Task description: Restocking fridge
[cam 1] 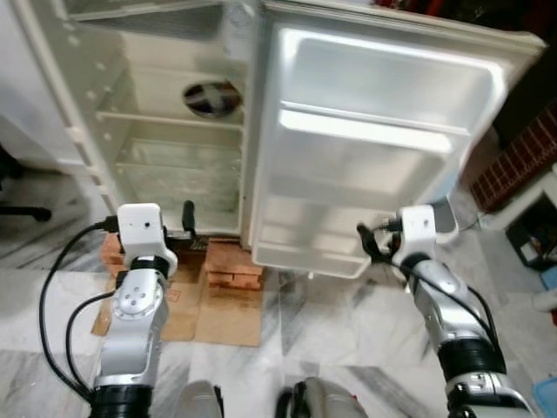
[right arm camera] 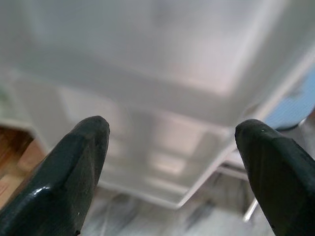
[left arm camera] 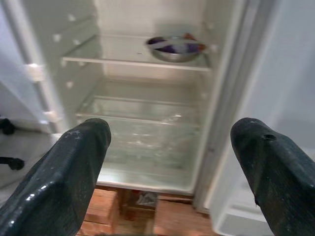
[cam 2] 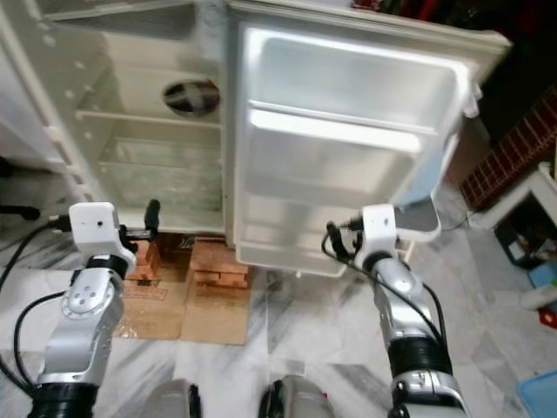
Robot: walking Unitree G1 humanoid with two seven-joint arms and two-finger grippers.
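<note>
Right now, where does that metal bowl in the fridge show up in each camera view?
Left eye view: bowl on the fridge's upper shelf, upper left of centre.
Right eye view: bowl on the same shelf, further left.
Left wrist view: bowl top centre, beyond the open jaws.
Right wrist view: faces the door, not the bowl.
Shared landmark: open door, right of the bowl.

Bright, even daylight fills the head views, with strong glare washing out the inner face of the fridge door point(cam 1: 374, 131) and lines bowing toward the edges. The fridge point(left arm camera: 147, 98) interior is softly lit and slightly hazy. The right wrist view is blurred, the door panel out of focus.
</note>
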